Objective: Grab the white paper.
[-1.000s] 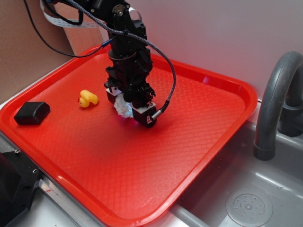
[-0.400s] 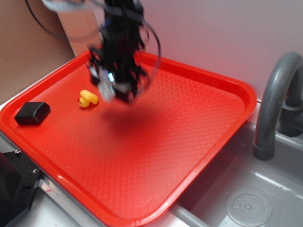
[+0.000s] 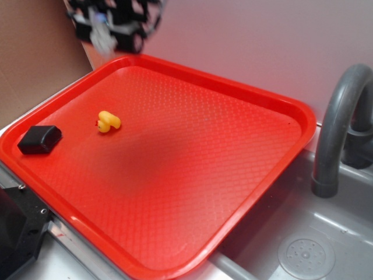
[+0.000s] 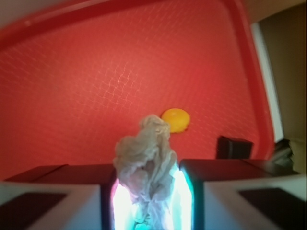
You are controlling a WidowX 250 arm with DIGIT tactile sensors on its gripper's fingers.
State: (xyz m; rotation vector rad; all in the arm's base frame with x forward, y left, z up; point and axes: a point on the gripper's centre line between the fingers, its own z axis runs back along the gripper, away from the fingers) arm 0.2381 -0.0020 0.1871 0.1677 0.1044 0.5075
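My gripper (image 3: 111,35) is at the top left of the exterior view, blurred, high above the far left edge of the red tray (image 3: 256,175). It is shut on the white paper (image 3: 100,39), a crumpled ball with grey creases. In the wrist view the white paper (image 4: 146,160) sits pinched between the two fingers of the gripper (image 4: 149,201) and sticks out past the fingertips. The tray (image 4: 96,76) lies well below it.
A yellow toy duck (image 3: 108,122) and a black block (image 3: 39,139) lie on the left part of the tray; both also show in the wrist view, duck (image 4: 175,120) and block (image 4: 234,147). A grey faucet (image 3: 341,128) and sink (image 3: 303,245) are at right.
My gripper has risen from the tray's surface and moved to the upper left with the white paper in it. The paper has left the tray. Duck and block have not moved.
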